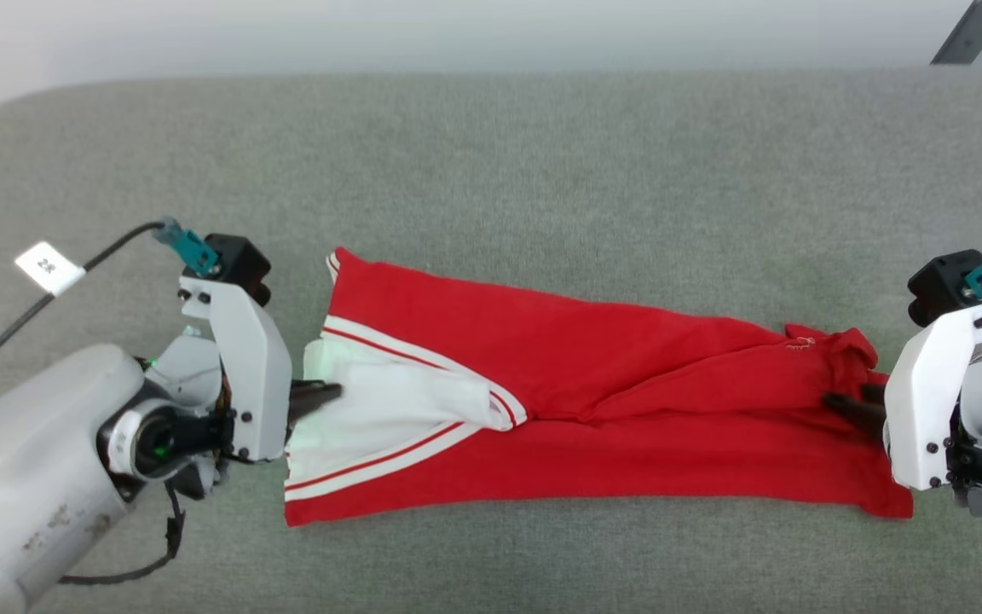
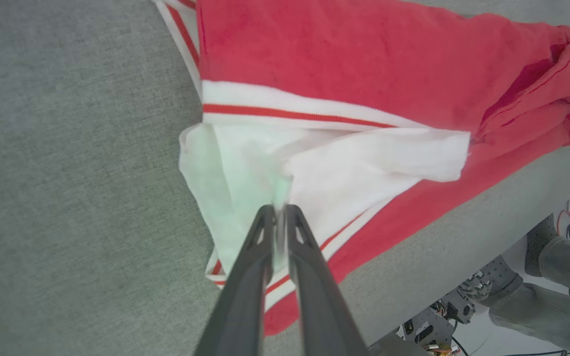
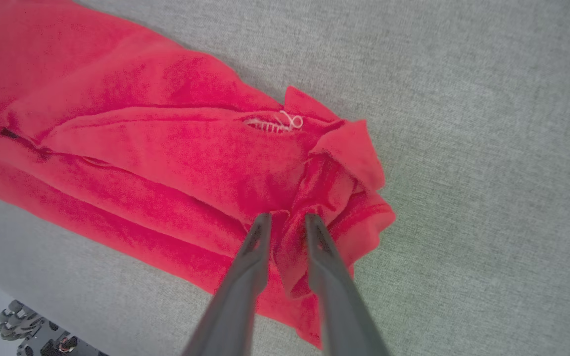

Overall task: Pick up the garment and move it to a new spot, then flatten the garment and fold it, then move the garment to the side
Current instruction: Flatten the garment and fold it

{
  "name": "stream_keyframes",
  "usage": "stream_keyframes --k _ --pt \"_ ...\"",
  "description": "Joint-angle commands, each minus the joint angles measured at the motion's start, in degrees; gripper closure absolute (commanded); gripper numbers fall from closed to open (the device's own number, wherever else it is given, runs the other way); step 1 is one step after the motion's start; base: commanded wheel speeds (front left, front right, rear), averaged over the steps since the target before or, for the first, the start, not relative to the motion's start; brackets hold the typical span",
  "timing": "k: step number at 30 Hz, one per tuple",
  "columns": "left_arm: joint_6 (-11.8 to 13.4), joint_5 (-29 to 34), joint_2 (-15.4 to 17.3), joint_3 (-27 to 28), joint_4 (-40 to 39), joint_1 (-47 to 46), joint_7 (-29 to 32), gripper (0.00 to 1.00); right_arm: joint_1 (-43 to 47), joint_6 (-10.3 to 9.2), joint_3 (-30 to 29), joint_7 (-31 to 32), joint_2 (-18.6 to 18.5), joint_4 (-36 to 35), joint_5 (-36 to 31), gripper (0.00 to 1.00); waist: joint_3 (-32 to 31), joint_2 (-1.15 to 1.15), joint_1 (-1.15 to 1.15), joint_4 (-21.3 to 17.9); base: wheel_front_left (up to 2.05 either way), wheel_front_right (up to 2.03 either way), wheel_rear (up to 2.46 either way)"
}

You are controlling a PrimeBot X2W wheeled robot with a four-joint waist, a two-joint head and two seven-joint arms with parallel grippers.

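Note:
The red garment [image 1: 593, 358] lies stretched out left to right on the grey padded table [image 1: 491, 170]. Its white-banded hems and white lining are at the left end and its bunched waist is at the right end. My left gripper [image 1: 333, 392] is at the left end. In the left wrist view, the left gripper [image 2: 276, 210] has its fingers almost together, pinching a fold of the garment's [image 2: 344, 59] white lining. My right gripper [image 1: 832, 399] is at the waist end. In the right wrist view, the right gripper [image 3: 287, 217] stands slightly open with a ridge of the garment [image 3: 166, 148] between the fingers.
A black cable with a white tag [image 1: 48, 266] runs over the table's left side. A dark bar [image 1: 973, 30] shows at the far right corner. Past the table's near edge, a person's legs [image 2: 537, 291] and some wiring are on the floor.

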Motion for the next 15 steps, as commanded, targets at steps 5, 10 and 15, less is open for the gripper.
stream_keyframes --k 5,10,15 --pt "-0.80 0.33 0.74 0.89 -1.63 3.04 -4.28 0.00 1.62 -0.09 -2.09 -0.24 0.33 -0.72 2.54 0.00 -4.84 0.00 0.00 0.63 0.00 0.00 0.00" --pt "-0.14 2.49 2.90 1.75 -5.41 6.47 -11.64 0.00 3.78 -0.09 -4.84 -2.44 0.79 -0.33 1.67 0.00 -7.60 0.00 0.00 1.09 0.00 0.00 0.00" --pt "0.54 5.70 4.98 3.05 -8.43 9.68 -20.92 0.00 5.35 -0.09 -6.70 -3.75 1.31 0.86 0.60 0.00 -9.11 0.00 0.00 1.39 0.00 0.00 0.00"
